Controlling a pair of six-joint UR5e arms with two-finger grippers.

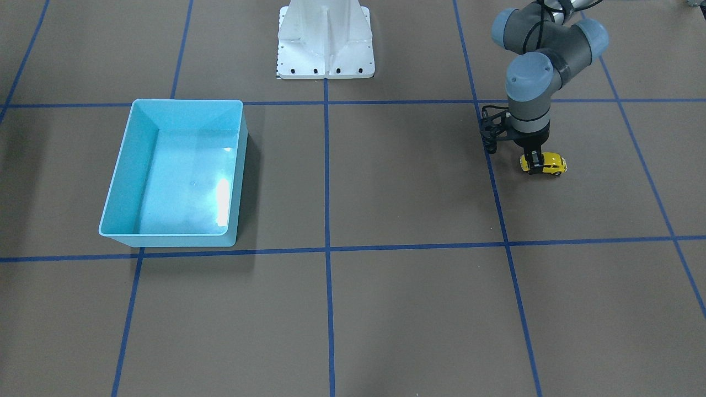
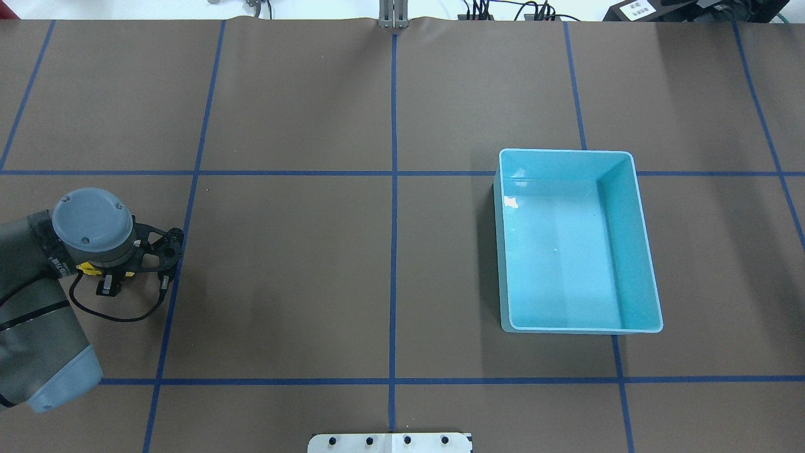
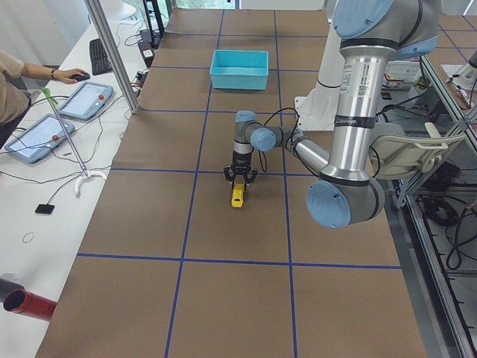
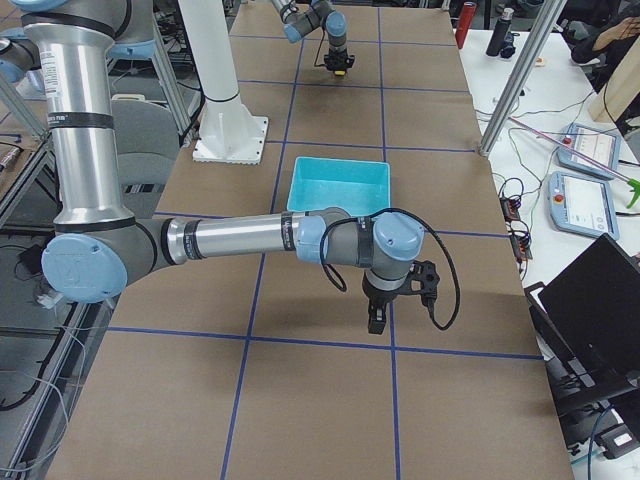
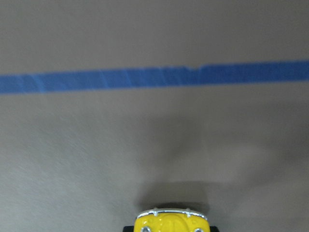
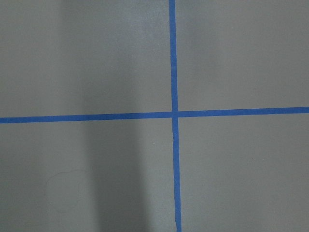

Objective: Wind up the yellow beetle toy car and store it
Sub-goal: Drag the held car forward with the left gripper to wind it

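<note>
The yellow beetle toy car (image 1: 549,164) is tiny and glossy and sits at table level on my left side. It also shows in the exterior left view (image 3: 238,196), and its rounded end with a silver bumper shows at the bottom of the left wrist view (image 5: 171,221). My left gripper (image 1: 533,161) points down at a tilt and is shut on one end of the car. In the overhead view the wrist hides most of the car (image 2: 88,269). My right gripper (image 4: 378,322) hangs high over bare table and shows only in the exterior right view, so I cannot tell whether it is open or shut.
The light blue bin (image 1: 118,182) stands empty on my right half of the table, also in the overhead view (image 2: 648,270). The white robot base (image 1: 325,44) is at the table's near-robot edge. Blue tape lines cross the brown table. Operators' tablets (image 3: 82,101) lie on a side desk.
</note>
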